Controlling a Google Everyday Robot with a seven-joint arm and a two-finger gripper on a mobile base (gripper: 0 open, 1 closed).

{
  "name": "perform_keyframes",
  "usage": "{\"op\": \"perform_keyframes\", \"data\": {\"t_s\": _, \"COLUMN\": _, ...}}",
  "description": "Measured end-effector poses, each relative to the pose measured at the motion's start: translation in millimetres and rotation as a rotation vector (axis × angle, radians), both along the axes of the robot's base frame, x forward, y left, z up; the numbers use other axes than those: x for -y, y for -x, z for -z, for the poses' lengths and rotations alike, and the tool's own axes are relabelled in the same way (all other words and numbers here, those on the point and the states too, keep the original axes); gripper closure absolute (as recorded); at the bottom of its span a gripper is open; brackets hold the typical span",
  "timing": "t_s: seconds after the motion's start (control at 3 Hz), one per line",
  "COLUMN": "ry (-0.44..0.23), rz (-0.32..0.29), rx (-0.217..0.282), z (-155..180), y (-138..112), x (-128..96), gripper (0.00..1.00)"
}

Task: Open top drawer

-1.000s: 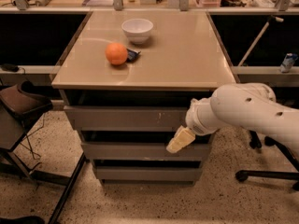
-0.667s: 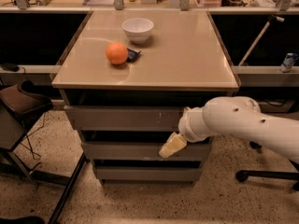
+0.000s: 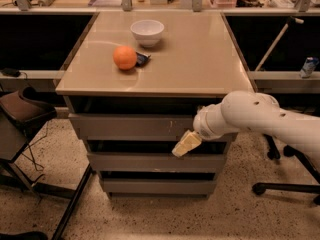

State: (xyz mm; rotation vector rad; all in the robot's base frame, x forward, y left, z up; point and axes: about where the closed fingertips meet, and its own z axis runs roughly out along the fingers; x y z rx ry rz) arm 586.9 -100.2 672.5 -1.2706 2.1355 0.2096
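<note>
The gripper (image 3: 186, 144) (jaws open, empty) hangs low, the top drawer (image 3: 130, 127) lip just above its jaws, seemingly for hooking.

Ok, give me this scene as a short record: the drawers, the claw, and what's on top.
top drawer: uppermost of three grey fronts, white scratches right of centre
claw: at the top drawer's lower edge, right of centre
arm: reaches in from the right
tabletop: holds an orange, a white bowl, and a small dark item touching the orange
</note>
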Motion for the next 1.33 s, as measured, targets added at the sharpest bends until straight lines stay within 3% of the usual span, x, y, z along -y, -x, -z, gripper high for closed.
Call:
{"op": "perform_keyframes", "data": {"t_s": 0.33, "ry": 0.007, "rz": -0.019, "rx": 0.005, "z": -5.7, "y": -4.5, "x": -0.1, "gripper": 0.00}}
{"op": "perform_keyframes", "data": {"t_s": 0.67, "ry": 0.042, "rz": 0.026, "rx": 0.028, "z": 22.8, "y": -10.8, "x": -4.5, "gripper": 0.00}}
{"op": "perform_keyframes", "data": {"t_s": 1.0, "ry": 0.008, "rz": 0.066, "rx": 0.079, "z": 16.0, "y": -26.1, "x": -11.2, "gripper": 0.00}}
{"op": "perform_keyframes", "data": {"t_s": 1.33, "ry": 0.009, "rz": 0.079, "rx": 0.098, "z": 17.5, "y": -33.5, "x": -12.1, "gripper": 0.00}}
